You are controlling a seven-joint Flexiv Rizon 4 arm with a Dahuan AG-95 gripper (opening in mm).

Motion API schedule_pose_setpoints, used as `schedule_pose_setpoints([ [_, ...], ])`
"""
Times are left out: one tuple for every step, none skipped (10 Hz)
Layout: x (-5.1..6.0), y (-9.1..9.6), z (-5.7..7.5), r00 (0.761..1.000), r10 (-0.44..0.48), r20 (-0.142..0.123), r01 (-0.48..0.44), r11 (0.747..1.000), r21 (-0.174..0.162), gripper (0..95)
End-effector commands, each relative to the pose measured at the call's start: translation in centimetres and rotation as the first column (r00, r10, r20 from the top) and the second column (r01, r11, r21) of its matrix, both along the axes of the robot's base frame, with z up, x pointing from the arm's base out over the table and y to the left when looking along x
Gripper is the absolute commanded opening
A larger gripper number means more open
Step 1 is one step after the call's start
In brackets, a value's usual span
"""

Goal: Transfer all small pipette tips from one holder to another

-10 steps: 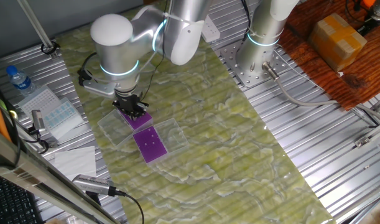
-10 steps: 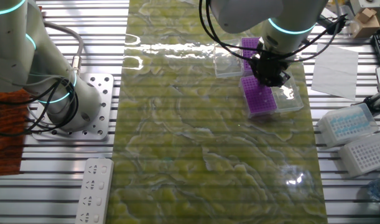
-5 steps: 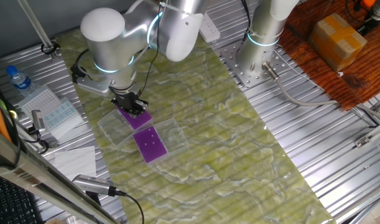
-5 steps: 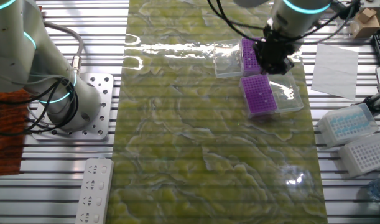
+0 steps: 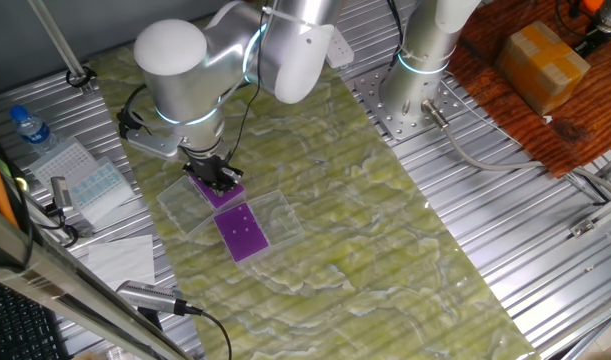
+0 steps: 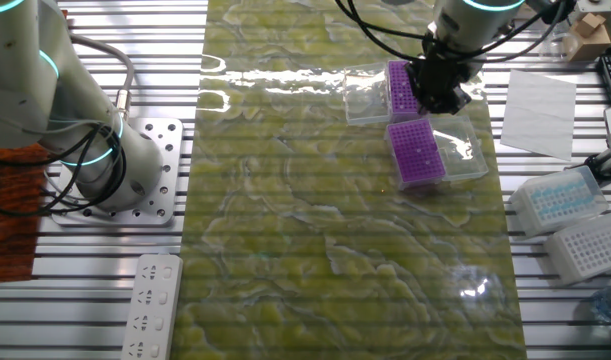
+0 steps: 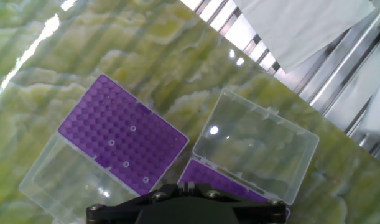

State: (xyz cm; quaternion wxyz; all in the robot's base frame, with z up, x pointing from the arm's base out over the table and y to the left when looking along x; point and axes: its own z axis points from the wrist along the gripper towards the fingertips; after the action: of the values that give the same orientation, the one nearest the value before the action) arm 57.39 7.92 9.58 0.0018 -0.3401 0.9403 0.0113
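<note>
Two purple holders lie side by side, clear lids open. In the hand view one holder [image 7: 118, 135] carries several small pipette tips [image 7: 132, 129], seen as pale dots. The other holder [image 7: 222, 182] lies partly under my gripper [image 7: 186, 185]. The fingertips stand almost together, and I see nothing between them. From one fixed view the gripper [image 5: 217, 180] hangs over the holder [image 5: 221, 193] beside the second holder [image 5: 243, 232]. From the other fixed view the gripper [image 6: 440, 98] covers part of a holder [image 6: 399, 84] above the second one [image 6: 417, 152].
Clear hinged lids [image 7: 255, 143] [image 7: 62, 180] flank the holders on opposite sides. A white paper sheet [image 6: 540, 100] and spare tip boxes [image 6: 560, 195] lie on the slatted table beside the green mat [image 6: 315, 250]. A second arm's base [image 6: 115, 165] stands at the mat's other side.
Over the last second the gripper moved from above the seam between the two holders towards one of them. It has barely shifted in the last half second.
</note>
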Motion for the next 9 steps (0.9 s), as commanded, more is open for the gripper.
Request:
schedule_pose_setpoints([
  [0.0, 0.0, -0.1, 1.0, 0.005, -0.001, -0.005, 1.0, -0.001, 0.0],
  [0.0, 0.0, -0.2, 1.0, 0.008, -0.001, -0.008, 1.0, -0.002, 0.0],
  [0.0, -0.8, -0.4, 0.999, 0.034, -0.006, -0.035, 0.999, -0.017, 0.0],
  [0.2, -1.8, -0.8, 0.997, 0.074, -0.004, -0.074, 0.997, -0.015, 0.0],
  [0.2, -1.8, -0.8, 0.997, 0.074, -0.004, -0.074, 0.997, -0.015, 0.0],
  [0.2, -1.8, -0.8, 0.997, 0.074, -0.004, -0.074, 0.997, -0.015, 0.0],
  [0.2, -1.8, -0.8, 0.997, 0.074, -0.004, -0.074, 0.997, -0.015, 0.0],
  [0.3, -3.6, -2.4, 0.989, 0.149, 0.0, -0.149, 0.989, -0.024, 0.0],
  [0.3, -3.9, -2.6, 0.988, 0.157, 0.0, -0.157, 0.987, -0.024, 19.0],
])
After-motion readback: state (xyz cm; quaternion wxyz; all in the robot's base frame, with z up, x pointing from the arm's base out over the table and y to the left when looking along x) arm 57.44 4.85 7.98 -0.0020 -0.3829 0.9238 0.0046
